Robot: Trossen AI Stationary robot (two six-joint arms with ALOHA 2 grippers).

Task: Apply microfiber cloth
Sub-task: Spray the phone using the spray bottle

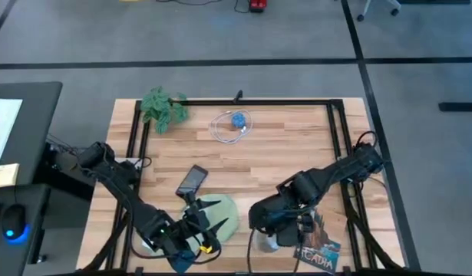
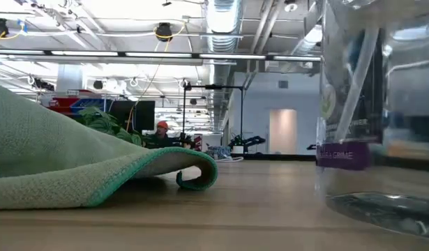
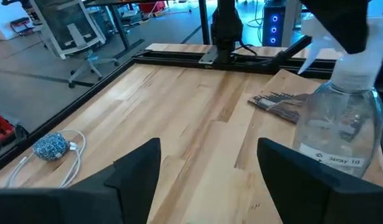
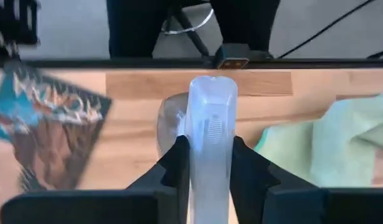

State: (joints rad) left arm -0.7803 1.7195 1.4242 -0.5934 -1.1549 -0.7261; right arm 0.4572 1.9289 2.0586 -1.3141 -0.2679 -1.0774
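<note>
The microfiber cloth [image 1: 219,215] lies rumpled near the front edge of the wooden table [image 1: 282,153], between the two grippers. In the low view its soft, napped weave is seen, with a darker green stitched hem curled under at the near edge [image 2: 193,174]; in the right wrist view it appears as a pale folded heap [image 4: 328,143].

The left gripper [image 1: 196,247] is held at the cloth's front-left edge, and its two dark fingers [image 3: 138,171] are seen spread well apart in the left wrist view, with nothing between them. The black phone [image 1: 192,180], flat and rectangular, lies just behind the cloth.

The right gripper [image 1: 270,226] is placed right of the cloth, its jaws clamped on the white trigger head of a clear plastic spray bottle [image 4: 210,130]; this grip is shown in both wrist views. The bottle's transparent body and purple label are shown close up in the low view [image 2: 371,111].

A printed card [image 1: 318,249] lies beside the bottle. Farther back, a white cable with a blue ball [image 1: 237,121] and a leafy plant [image 1: 163,107] are seen.
</note>
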